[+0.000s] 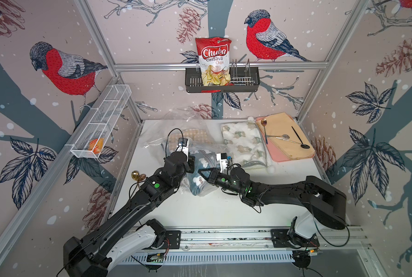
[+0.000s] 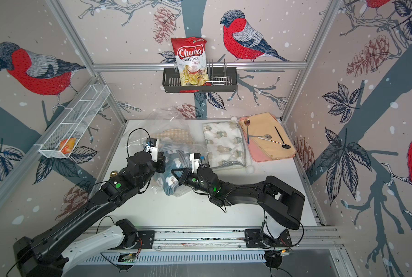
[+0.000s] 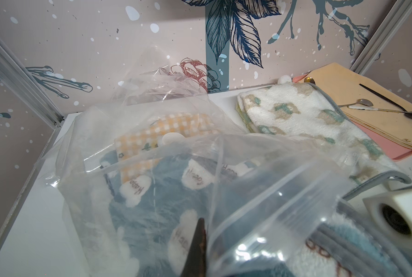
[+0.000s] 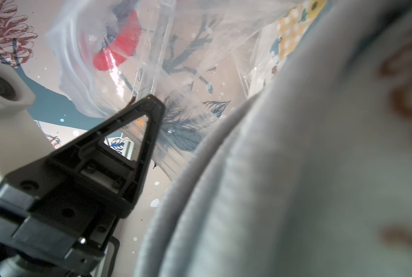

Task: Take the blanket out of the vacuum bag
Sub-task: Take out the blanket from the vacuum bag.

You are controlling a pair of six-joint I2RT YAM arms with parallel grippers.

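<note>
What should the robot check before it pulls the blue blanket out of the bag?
1. Left pincer shut on the vacuum bag: ok.
2. Right pincer shut: ok.
3. What the right pincer grips: cannot tell.
4. Blue blanket out of the bag: not ok, plastic covers it.
5. Spoons far from both pincers: ok.

Red bullfinches (image 1: 68, 69), pinecones and snow flecks paper every wall between aluminium rails (image 1: 152, 65). A black rack (image 1: 193, 81) hangs on the far wall and a white wire basket (image 1: 104, 115) on the left, above the white tabletop (image 1: 200, 211).
</note>
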